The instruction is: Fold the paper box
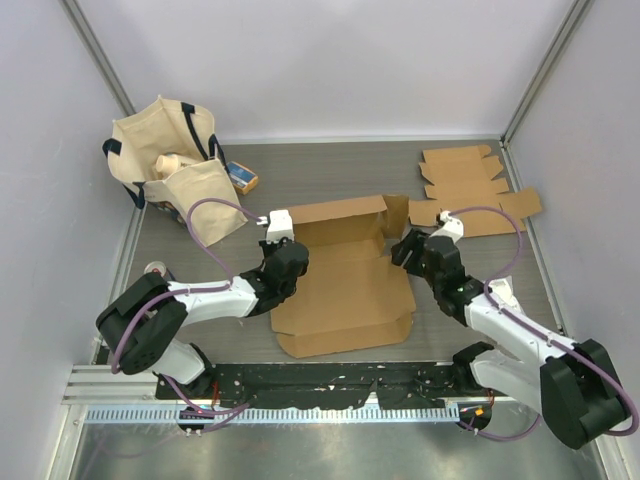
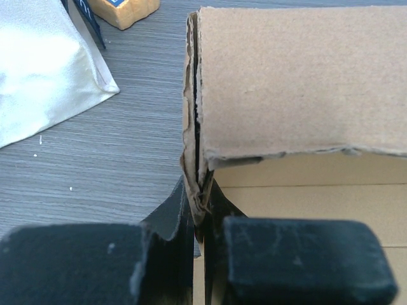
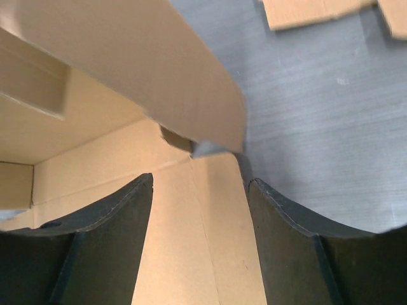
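Note:
The brown paper box [image 1: 345, 290] lies partly folded in the middle of the table, its back wall upright and its front panel flat. My left gripper [image 1: 278, 250] is at the box's back left corner. In the left wrist view the gripper [image 2: 198, 190] is shut on the doubled edge of the upright back wall [image 2: 299, 82]. My right gripper [image 1: 405, 248] is at the box's right side. Seen from the right wrist, that gripper [image 3: 198, 181] stands open above a flat side strip [image 3: 191, 241], with a raised flap [image 3: 127, 57] just ahead, touching neither.
A beige tote bag [image 1: 165, 160] stands at the back left with a small orange and blue packet [image 1: 241, 177] beside it. Flat cardboard blanks [image 1: 470, 185] lie at the back right. Metal frame posts and grey walls enclose the table.

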